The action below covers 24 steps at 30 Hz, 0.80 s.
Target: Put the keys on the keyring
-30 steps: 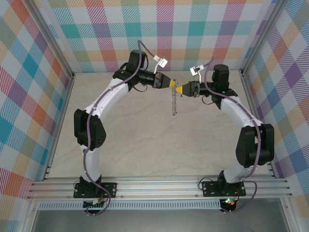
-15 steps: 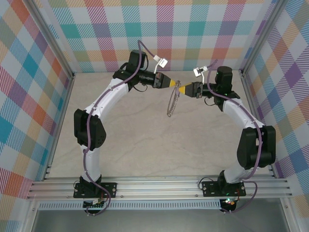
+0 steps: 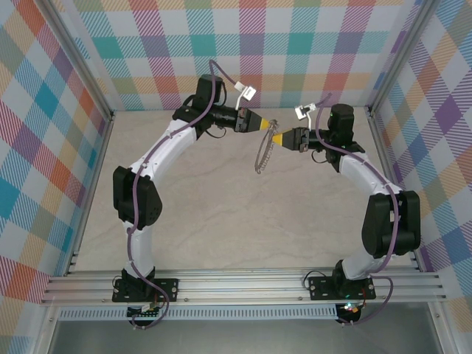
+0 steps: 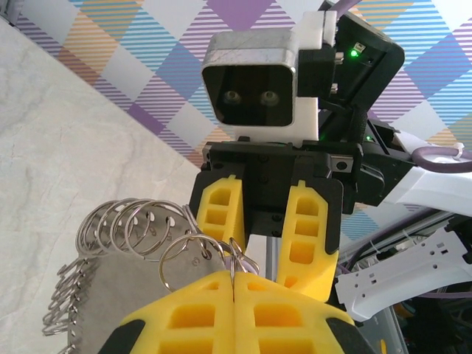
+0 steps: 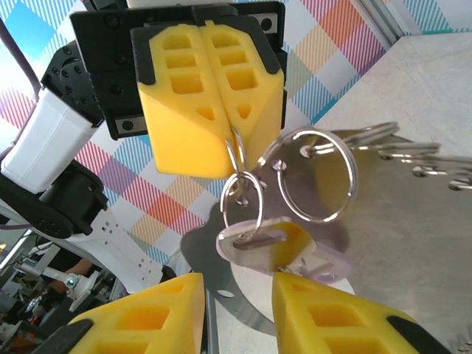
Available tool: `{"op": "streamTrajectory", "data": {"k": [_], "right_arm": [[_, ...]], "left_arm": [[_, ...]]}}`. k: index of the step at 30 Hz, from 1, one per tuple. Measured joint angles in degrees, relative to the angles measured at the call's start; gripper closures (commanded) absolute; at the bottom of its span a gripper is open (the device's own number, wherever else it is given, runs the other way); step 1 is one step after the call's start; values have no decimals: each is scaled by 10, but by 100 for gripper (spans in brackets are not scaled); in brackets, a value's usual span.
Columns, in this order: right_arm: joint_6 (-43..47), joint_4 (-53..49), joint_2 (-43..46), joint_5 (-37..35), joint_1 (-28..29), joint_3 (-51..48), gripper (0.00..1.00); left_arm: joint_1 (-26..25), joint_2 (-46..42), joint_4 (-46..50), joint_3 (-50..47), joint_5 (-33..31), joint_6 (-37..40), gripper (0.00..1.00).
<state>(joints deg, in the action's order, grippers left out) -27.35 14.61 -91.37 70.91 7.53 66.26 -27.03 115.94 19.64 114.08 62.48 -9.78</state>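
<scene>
Rightward a little since 1 second ago, the right gripper (image 3: 276, 138) has its jaws apart, the lilac key (image 5: 254, 234) at their tips. Upper center, the left gripper (image 3: 263, 126) pinches the keyring (image 3: 262, 156), which dangles below.

Silvery keyring (image 3: 261, 156), a flat metal hoop with small rings along its edge, hangs slack from its pinched top ring above the table's (image 3: 221, 214) far middle. The lilac-headed key (image 5: 247, 237) hangs in the air, touching a small ring at the hoop's top.
</scene>
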Motion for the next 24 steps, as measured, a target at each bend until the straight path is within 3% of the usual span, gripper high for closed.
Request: {"op": "streamTrajectory", "data": {"k": [3,9,19,24], "right_arm": [[-7,7,-1,-5,0,-2,56],[-10,15,-1,-16,1,-2,58],[-14,25,-3,-30,1,-13,90],[-20,33,-2,-30,2,-39,100]], "left_arm": [[-2,0,-3,0,0,-1,100],[-8,0,-3,-1,0,-1,100],[-9,-2,-13,-7,-10,-11,100],[-10,-12,-56,-43,-28,-42,100]]}}
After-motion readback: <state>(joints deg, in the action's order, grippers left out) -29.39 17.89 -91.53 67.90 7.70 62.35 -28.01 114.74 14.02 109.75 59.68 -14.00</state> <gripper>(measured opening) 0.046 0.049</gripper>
